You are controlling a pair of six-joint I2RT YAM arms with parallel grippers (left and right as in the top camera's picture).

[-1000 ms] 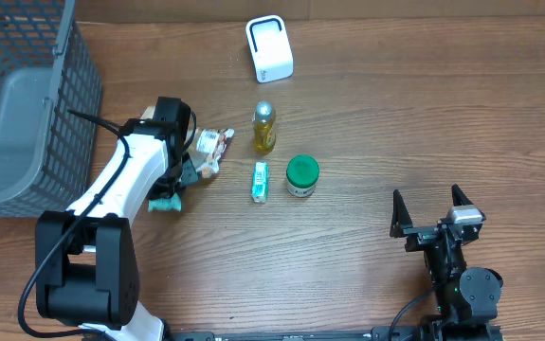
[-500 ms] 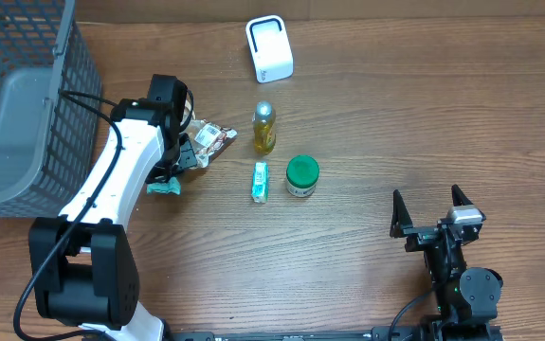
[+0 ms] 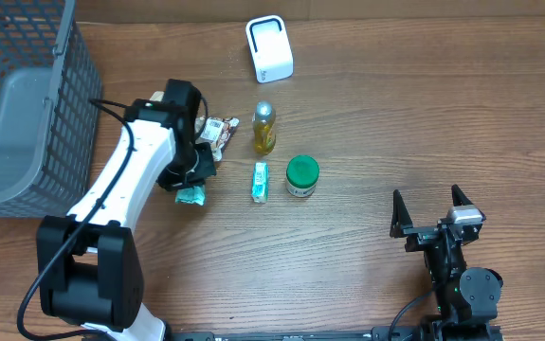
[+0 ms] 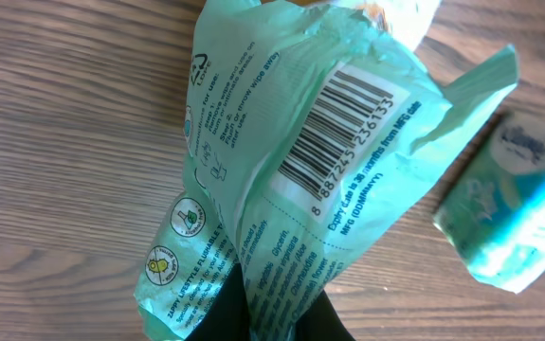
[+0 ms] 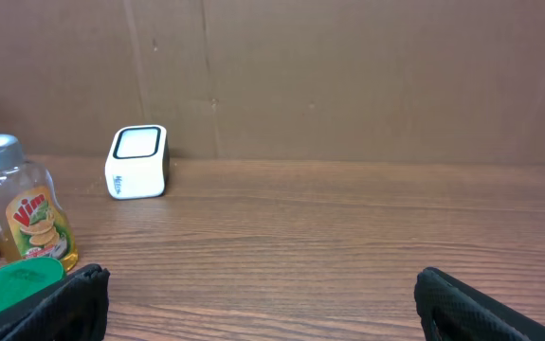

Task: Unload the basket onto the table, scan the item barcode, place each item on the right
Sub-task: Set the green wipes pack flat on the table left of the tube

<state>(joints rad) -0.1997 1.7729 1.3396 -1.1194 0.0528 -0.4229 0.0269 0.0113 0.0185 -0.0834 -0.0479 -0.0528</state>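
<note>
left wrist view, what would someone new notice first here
A crumpled mint-green packet fills the left wrist view, its barcode facing the camera, pinched at the bottom of the frame by the left tool. Overhead, the white scanner stands far back, centre, and a grey wire basket takes the far-left corner.

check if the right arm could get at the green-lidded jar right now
Probably yes: the right gripper stands open, and only bare table lies between it and the green-lidded jar.

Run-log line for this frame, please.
left gripper: shut on green packet | barcode: facing left wrist camera | right gripper: open, empty | scanner: far side, packet not at it
</note>
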